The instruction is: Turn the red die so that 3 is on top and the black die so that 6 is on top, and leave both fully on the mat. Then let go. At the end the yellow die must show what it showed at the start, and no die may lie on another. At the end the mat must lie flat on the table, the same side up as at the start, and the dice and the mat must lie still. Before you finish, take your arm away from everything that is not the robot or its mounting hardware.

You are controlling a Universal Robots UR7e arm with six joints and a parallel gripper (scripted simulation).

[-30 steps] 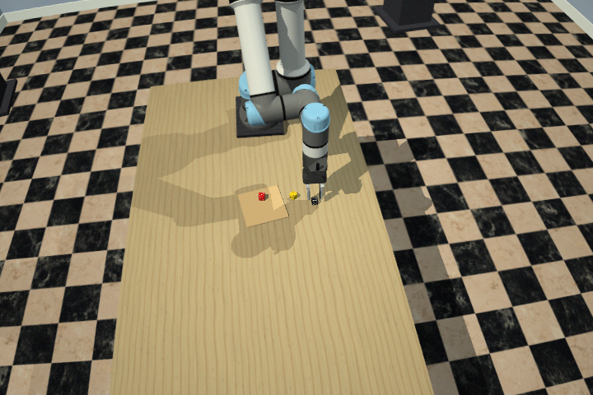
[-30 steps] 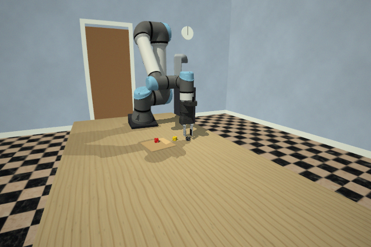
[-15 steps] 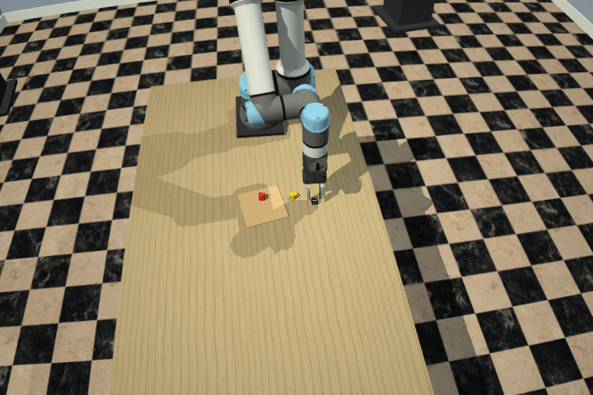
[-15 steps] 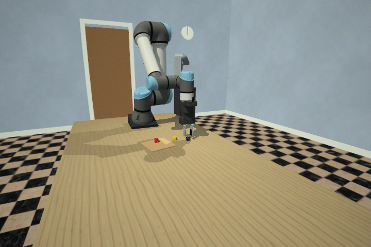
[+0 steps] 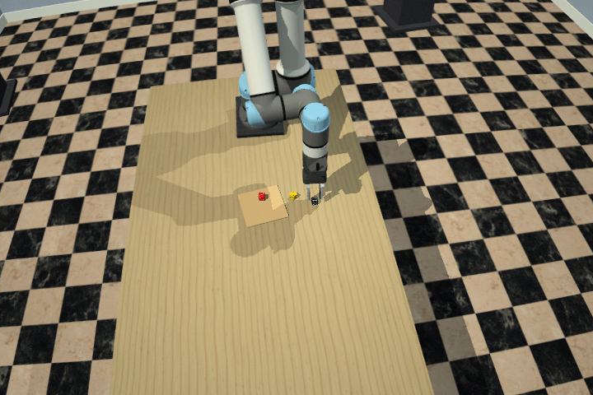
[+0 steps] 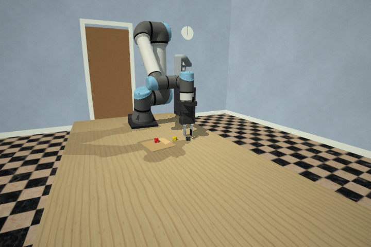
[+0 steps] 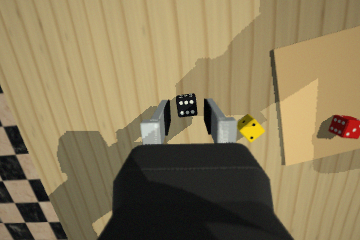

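The black die (image 7: 186, 105) lies on the bare table to the right of the mat, six pips facing the wrist camera; it also shows in the top view (image 5: 314, 200) and the exterior view (image 6: 187, 138). My gripper (image 7: 187, 110) is open, pointing straight down, with one finger on each side of the black die and a gap on both sides. The red die (image 5: 262, 196) sits on the tan mat (image 5: 263, 206) near its far edge. The yellow die (image 5: 293, 195) (image 7: 251, 128) lies tilted on the table between the mat and the black die, close to my finger.
The arm's base (image 5: 259, 122) stands at the far end of the table. The table's right edge (image 5: 376, 205) is a short way from the black die.
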